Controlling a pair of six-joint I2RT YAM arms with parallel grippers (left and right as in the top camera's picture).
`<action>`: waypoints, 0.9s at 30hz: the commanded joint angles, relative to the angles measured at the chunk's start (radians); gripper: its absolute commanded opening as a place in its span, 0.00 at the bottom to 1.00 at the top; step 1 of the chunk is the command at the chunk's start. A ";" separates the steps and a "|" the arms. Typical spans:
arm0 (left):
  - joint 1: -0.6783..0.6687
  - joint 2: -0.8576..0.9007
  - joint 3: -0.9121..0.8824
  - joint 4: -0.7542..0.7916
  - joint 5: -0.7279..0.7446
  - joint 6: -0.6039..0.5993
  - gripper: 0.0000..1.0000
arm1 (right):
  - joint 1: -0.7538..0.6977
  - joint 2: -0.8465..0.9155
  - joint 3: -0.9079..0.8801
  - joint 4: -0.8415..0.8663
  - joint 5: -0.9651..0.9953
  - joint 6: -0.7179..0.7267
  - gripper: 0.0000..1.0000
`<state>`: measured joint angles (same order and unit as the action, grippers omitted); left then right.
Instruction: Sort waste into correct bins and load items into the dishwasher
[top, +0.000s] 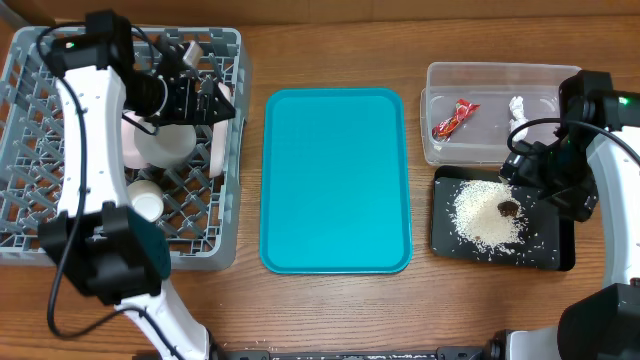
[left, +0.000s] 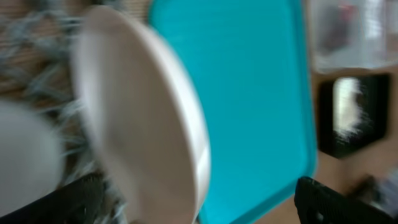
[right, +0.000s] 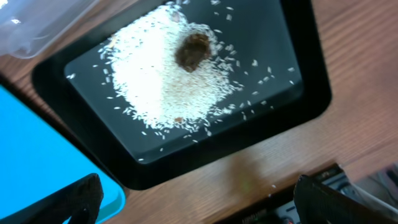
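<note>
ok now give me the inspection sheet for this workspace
surface: wooden table
job's things: white dishes in grey dish rack, plate standing on edge; red wrapper and white tissue in clear tub; grains and brown lump on black tray
clutter: teal tray mid-table
grippers: left gripper fingers open by the plate; right gripper fingers open above the black tray
cables: black cable on each arm
surroundings: nothing seen
</note>
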<state>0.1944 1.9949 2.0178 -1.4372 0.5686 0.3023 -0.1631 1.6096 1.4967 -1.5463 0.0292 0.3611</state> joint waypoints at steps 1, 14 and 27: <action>-0.008 -0.148 0.037 0.012 -0.249 -0.182 1.00 | 0.004 -0.009 0.003 0.035 -0.129 -0.106 1.00; -0.135 -0.244 0.021 -0.065 -0.536 -0.378 1.00 | 0.188 -0.014 0.031 0.483 -0.291 -0.213 1.00; -0.166 -0.301 -0.064 -0.253 -0.478 -0.348 1.00 | 0.135 -0.033 0.022 0.270 -0.187 -0.205 1.00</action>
<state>0.0448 1.7489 2.0056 -1.6848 0.0681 -0.0528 -0.0048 1.6093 1.5040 -1.2629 -0.1753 0.1570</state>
